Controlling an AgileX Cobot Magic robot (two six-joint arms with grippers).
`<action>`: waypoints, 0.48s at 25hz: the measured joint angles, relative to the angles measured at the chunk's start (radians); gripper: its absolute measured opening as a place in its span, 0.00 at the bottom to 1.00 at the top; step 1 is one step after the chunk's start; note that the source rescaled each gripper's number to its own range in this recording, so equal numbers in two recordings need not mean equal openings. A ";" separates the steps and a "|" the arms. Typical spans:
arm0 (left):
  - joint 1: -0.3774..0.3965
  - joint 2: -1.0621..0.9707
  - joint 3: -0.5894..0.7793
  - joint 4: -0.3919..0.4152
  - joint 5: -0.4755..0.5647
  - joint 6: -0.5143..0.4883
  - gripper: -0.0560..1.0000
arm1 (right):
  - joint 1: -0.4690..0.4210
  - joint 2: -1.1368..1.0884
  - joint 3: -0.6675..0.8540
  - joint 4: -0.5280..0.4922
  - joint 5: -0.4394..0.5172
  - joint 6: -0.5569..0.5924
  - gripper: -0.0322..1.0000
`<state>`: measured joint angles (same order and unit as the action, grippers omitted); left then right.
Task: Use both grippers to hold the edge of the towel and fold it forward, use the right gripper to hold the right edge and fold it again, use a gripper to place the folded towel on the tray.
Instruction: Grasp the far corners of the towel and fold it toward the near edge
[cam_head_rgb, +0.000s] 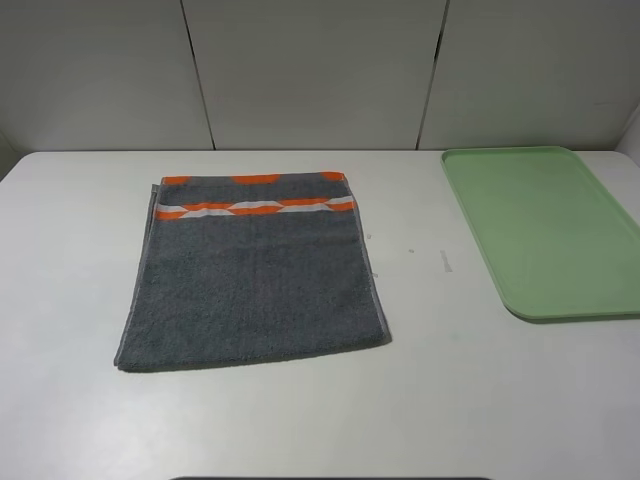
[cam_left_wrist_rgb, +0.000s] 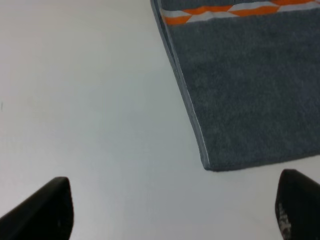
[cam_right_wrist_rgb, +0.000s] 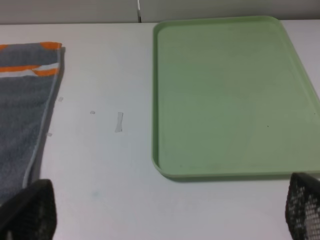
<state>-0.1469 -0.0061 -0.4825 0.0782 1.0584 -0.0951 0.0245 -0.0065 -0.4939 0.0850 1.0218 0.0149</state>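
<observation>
Currently the towel (cam_head_rgb: 255, 280) lies flat on the white table (cam_head_rgb: 440, 400), left of centre in the high view. Its orange-and-white band (cam_head_rgb: 260, 207) is at the far end. A second strip of orange shows beyond that band, so the far end looks to be in more than one layer; I cannot tell how many.

Handling, as a judgement: soft terry, light and limp, with no stiffness of its own. It should drape and sag from wherever it is pinched, and the pile should give decent friction against the jaws. Not fragile. A one-point hold would likely let the rest trail and bunch.

Where to take hold: the edge of the towel (cam_left_wrist_rgb: 192, 107), the thin pale hem. It is the firmest line on the cloth and sits slightly proud of the table. The near corners look best, one per arm.

The tray (cam_head_rgb: 545, 235) is pale green and has nothing on it. It sits well apart from the towel on the right, with bare table between.

Left gripper (cam_left_wrist_rgb: 172, 210): fingers (cam_left_wrist_rgb: 47, 210) spread wide, nothing between them, hanging above bare table just short of the towel's near left corner.

Right gripper (cam_right_wrist_rgb: 167, 210): also spread wide and holding nothing, over the table between towel and tray.
</observation>
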 joint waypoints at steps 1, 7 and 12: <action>0.000 0.000 0.000 0.000 0.000 0.000 0.80 | 0.000 0.000 0.000 0.000 0.000 0.000 1.00; 0.000 0.000 0.000 0.000 0.000 0.000 0.80 | 0.000 0.000 0.000 0.000 0.000 0.000 1.00; 0.000 0.000 0.000 0.000 0.000 0.000 0.80 | 0.000 0.000 0.000 0.000 -0.001 0.000 1.00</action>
<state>-0.1469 -0.0061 -0.4825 0.0782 1.0584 -0.0951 0.0245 -0.0065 -0.4939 0.0850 1.0207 0.0149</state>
